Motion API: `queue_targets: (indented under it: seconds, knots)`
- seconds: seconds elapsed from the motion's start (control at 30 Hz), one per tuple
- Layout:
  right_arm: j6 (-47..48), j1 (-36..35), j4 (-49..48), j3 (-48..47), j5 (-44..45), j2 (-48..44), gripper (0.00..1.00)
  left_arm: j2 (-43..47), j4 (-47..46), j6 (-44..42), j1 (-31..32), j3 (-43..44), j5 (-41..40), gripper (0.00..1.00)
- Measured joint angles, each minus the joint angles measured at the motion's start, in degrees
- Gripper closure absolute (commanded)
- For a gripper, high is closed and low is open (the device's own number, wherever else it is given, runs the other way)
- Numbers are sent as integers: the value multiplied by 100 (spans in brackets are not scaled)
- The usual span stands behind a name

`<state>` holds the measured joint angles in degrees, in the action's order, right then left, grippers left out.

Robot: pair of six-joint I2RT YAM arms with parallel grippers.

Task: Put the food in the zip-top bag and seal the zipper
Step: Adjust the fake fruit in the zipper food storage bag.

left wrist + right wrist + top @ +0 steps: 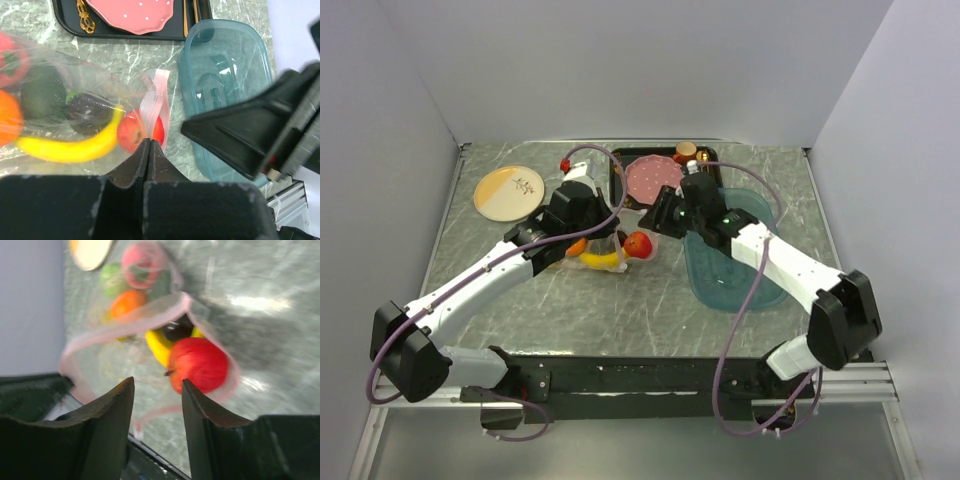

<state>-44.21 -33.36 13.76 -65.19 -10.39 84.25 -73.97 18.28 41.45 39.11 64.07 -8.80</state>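
The zip-top bag [605,250] lies at mid-table with its mouth held open. Inside it are a yellow banana [75,147], an orange [127,302], a green lime [112,277], a dark piece [87,112] and a pink-red one [142,260]. A red fruit [197,365] sits just inside the mouth. My left gripper [150,142] is shut on the pink zipper [159,92] at the bag's edge. My right gripper [157,390] hovers open just outside the mouth, close to the red fruit, with nothing between its fingers.
A translucent blue tray [740,285] lies right of the bag, under my right arm. Behind it a black tray [70,25] holds a pink dotted plate [135,12] and gold cutlery [85,17]. An orange-and-cream plate [510,190] sits at the back left.
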Motion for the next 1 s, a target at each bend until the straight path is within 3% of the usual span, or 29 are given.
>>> queue_targets:
  seconds: [0.2, 0.57, 0.77, 1.0]
  knots:
    - [52, 37, 450, 317, 507, -297, 63, 0, 0, -2, 0, 0, 0, 99]
    - [35, -22, 527, 505, 420, 487, 62, 0, -4, 0, 0, 0, 20, 99]
    - [83, -367, 584, -258, 376, 1270, 60, 0, -7, 2, 0, 0, 63, 99]
    - [190, -603, 435, -612, 396, 1287, 54, 0, -26, 22, -4, -2, 107, 99]
